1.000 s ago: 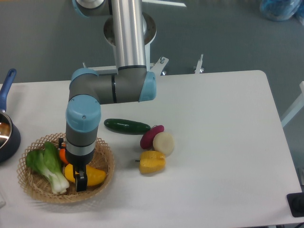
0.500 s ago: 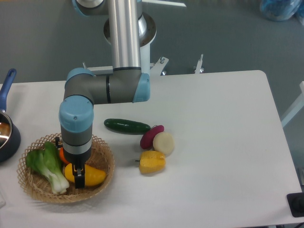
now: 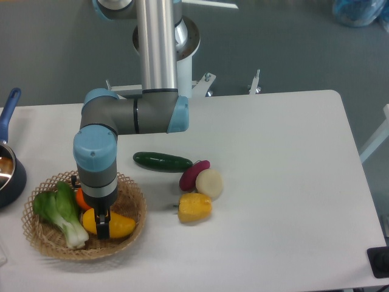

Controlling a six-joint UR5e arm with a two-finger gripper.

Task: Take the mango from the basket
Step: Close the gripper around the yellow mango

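The mango [image 3: 118,225] is a smooth yellow oval lying in the right front part of the round wicker basket [image 3: 135,198] at the table's left front. My gripper [image 3: 101,226] points straight down over the mango's left half, with a dark finger [image 3: 103,229] in front of the fruit. The wrist hides the rest of the gripper. I cannot tell whether the fingers press the mango. An orange [image 3: 79,198] sits behind the gripper, mostly hidden.
A bok choy [image 3: 61,213] lies in the basket's left half. A dark pot with a blue handle [image 3: 7,115] stands at the left edge. A cucumber [image 3: 161,161], a purple vegetable [image 3: 191,174], an onion [image 3: 209,183] and a yellow bell pepper [image 3: 194,208] lie right of the basket.
My arm has shifted slightly left and the gripper has settled lower over the mango. The mango and the other items have not moved.
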